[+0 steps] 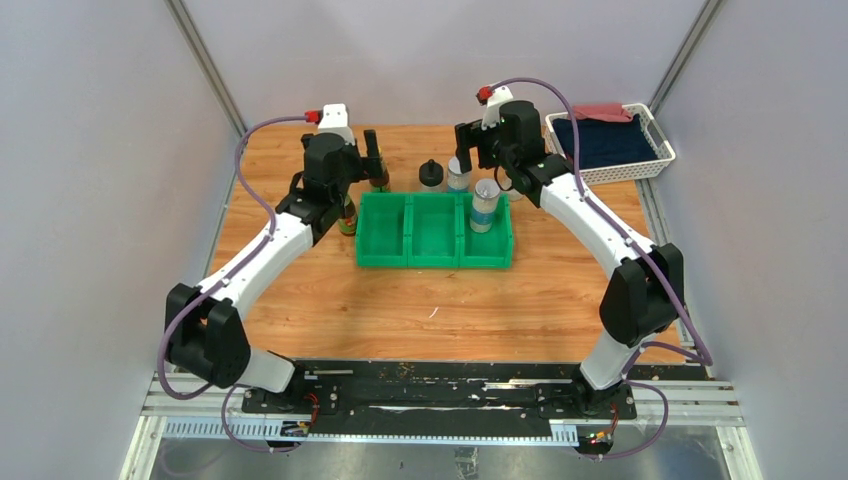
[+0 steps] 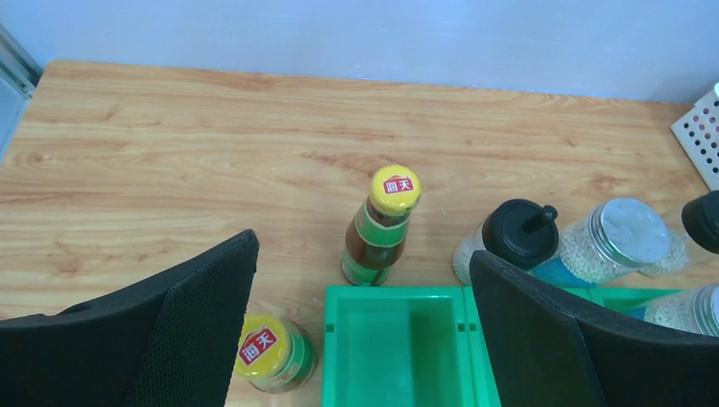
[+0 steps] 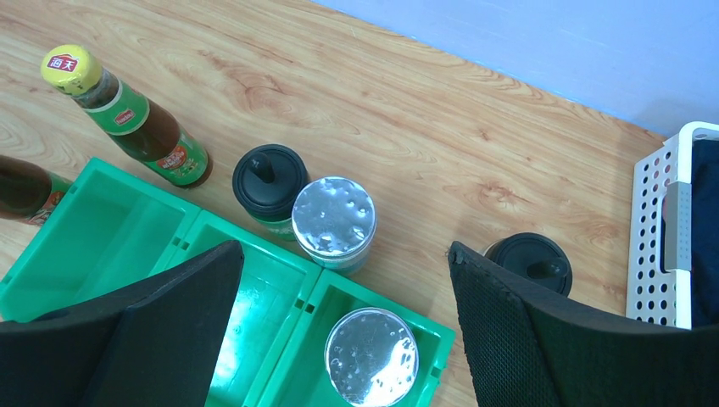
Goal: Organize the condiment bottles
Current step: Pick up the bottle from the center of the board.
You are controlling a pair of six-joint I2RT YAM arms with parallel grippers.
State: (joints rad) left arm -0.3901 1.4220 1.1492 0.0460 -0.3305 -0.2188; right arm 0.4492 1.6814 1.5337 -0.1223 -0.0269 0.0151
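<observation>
Reaching forward, both arms tip wrists down over the green bin (image 1: 435, 258); left gripper (image 2: 365, 254) and right gripper (image 3: 346, 253) gape wide, empty. One shaker (image 3: 370, 356) is in its right compartment, other condiment bottles (image 2: 383, 225) stand on the bench (image 1: 400, 310) along its far and left sides.

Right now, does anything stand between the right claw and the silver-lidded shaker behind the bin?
Nothing visible does: the right claw hangs open above the shaker; a black-knob bottle stands close on its left.

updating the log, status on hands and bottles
Left hand, right hand open, empty. One shaker in bin's right compartment. Other shaker, two brown bottles, two black-lid jars on table outside it. Nothing in the way.
</observation>
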